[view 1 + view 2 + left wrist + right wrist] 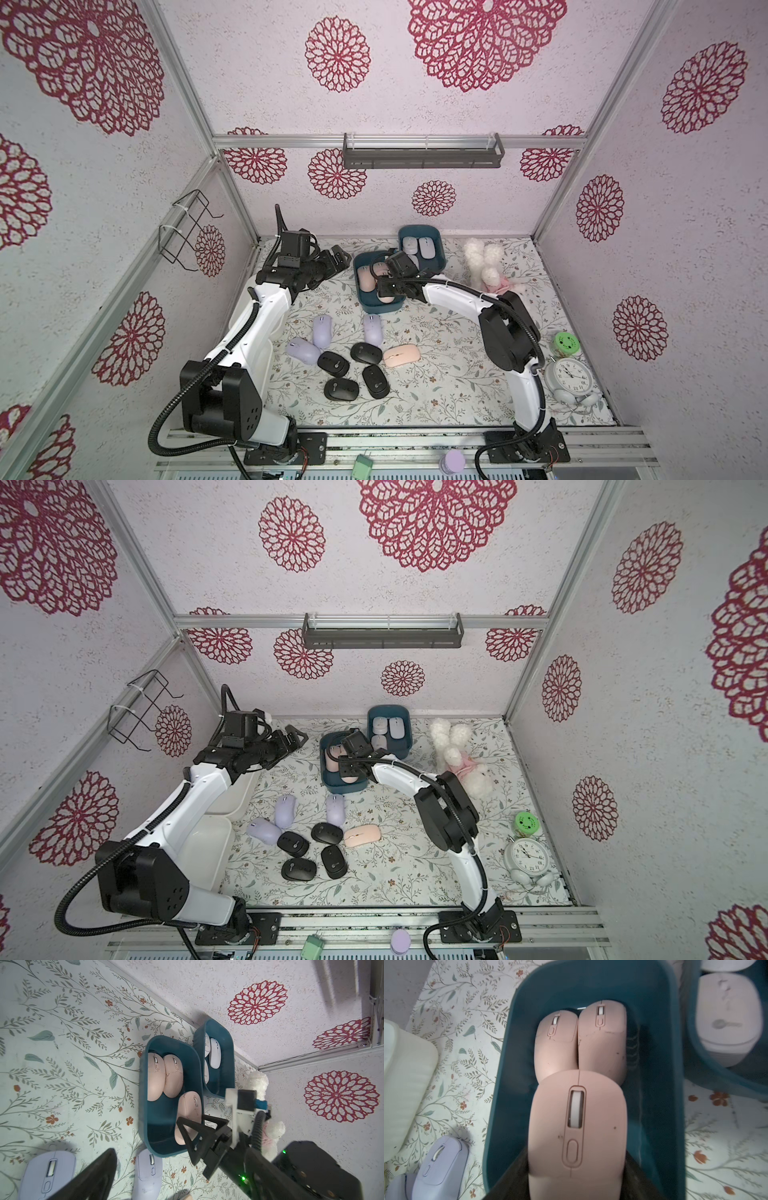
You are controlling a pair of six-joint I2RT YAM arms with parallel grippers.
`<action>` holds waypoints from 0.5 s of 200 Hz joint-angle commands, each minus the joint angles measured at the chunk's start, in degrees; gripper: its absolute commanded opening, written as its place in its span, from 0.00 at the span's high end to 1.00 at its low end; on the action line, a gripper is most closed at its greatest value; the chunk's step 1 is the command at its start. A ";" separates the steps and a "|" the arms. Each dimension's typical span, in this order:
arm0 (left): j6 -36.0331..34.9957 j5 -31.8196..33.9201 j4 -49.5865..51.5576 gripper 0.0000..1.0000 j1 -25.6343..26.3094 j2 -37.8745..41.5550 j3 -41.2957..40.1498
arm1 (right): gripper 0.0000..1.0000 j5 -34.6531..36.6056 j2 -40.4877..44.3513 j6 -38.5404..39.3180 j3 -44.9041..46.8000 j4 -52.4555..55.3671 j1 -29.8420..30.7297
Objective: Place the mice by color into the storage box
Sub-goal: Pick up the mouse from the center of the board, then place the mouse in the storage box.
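My right gripper (574, 1176) is shut on a peach-pink mouse (577, 1126) and holds it in the near end of a teal storage box (376, 308). Two more pink mice (556, 1043) lie side by side at that box's far end. Behind it, a second teal box (415, 229) holds white mice (426, 248). On the table lie three lilac mice (322, 330), several black mice (332, 364) and one pink mouse (401, 356). My left gripper (338, 257) hangs open and empty to the left of the boxes.
A white plush toy (486, 262) lies at the back right. A white alarm clock (571, 374) and a green jar (566, 344) stand by the right wall. White bins (208, 854) sit under my left arm along the left edge.
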State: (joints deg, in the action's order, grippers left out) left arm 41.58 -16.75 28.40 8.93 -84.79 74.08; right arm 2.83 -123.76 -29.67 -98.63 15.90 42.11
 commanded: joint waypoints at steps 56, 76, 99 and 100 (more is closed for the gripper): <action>-0.31 0.16 0.47 0.02 -0.44 -0.31 -0.08 | 0.45 -1.23 -6.83 -4.19 -12.37 7.60 3.15; -0.27 0.48 0.51 0.02 -0.41 -0.09 -0.08 | 0.43 -2.44 -7.68 -5.18 -13.64 9.48 3.49; -0.16 0.49 0.34 0.02 -0.45 0.24 -0.26 | 0.43 -2.80 -8.44 -5.94 -14.00 10.29 3.60; -0.13 0.45 0.34 0.02 -0.43 0.24 -0.30 | 0.43 -2.82 -8.47 -5.98 -14.02 10.33 3.60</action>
State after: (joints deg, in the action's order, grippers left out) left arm 41.60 -16.80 28.64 8.82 -84.79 74.08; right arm 1.21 -131.94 -33.36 -110.34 23.62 45.58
